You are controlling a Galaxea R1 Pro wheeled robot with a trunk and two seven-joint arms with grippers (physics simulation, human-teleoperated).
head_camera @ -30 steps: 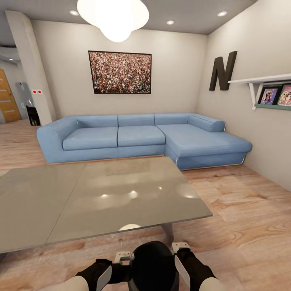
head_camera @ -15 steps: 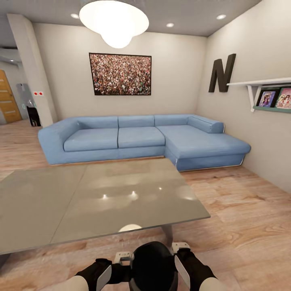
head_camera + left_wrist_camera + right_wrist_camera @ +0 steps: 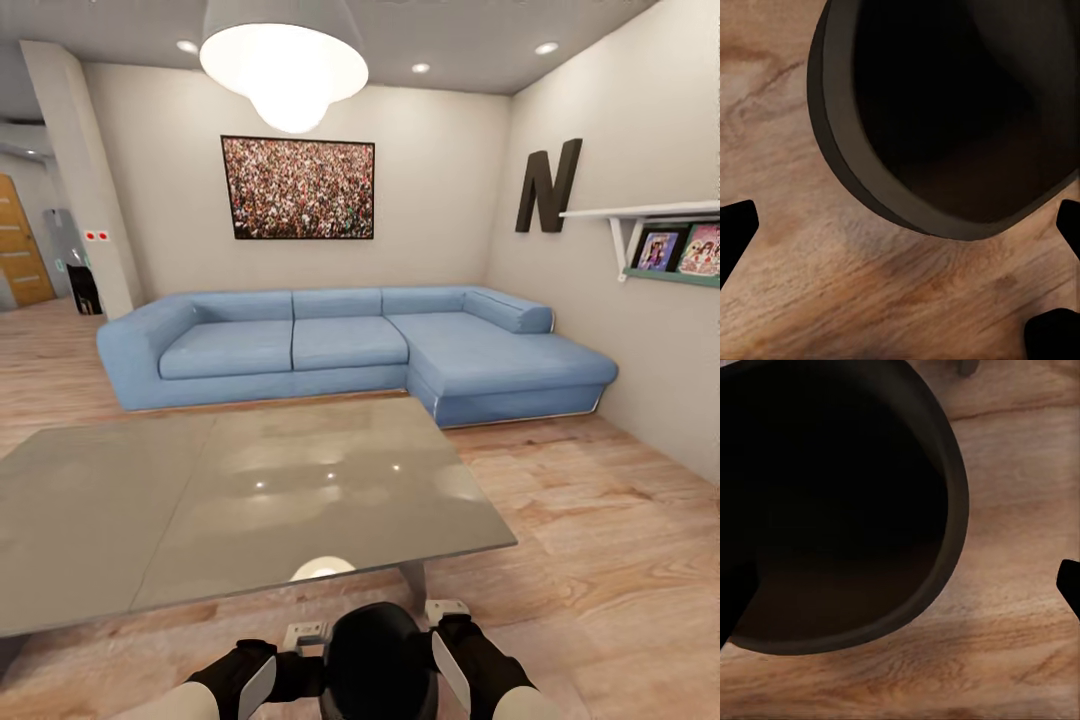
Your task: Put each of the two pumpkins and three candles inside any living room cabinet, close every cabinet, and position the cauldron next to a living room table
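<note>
Head view, low centre: two black-gloved arms meet around a black cauldron (image 3: 378, 660) at 6 o'clock in the picture.

The left gripper (image 3: 300, 650) sits at the cauldron's 9 o'clock side, against its wall. In the left wrist view its dark fingertips (image 3: 735, 225) stand wide apart at the picture's edges, with the cauldron's thick rim (image 3: 832, 142) and dark hollow between them and wooden floor (image 3: 832, 300) below. Whether the fingers press the pot cannot be told.

The right gripper (image 3: 445, 640) sits at the cauldron's 3 o'clock side, also against its wall. In the right wrist view one dark fingertip (image 3: 1069, 585) shows at the edge, well clear of the rim (image 3: 956, 510); the other is lost against the black pot, so the grip cannot be judged.

The cauldron is between the two grippers, above the floor, just short of the near edge of a grey glossy table (image 3: 250, 500) at 12 o'clock from it. A table leg (image 3: 415, 578) stands just beyond the pot.

Farther back, a blue corner sofa (image 3: 350, 345) runs along the wall.
</note>
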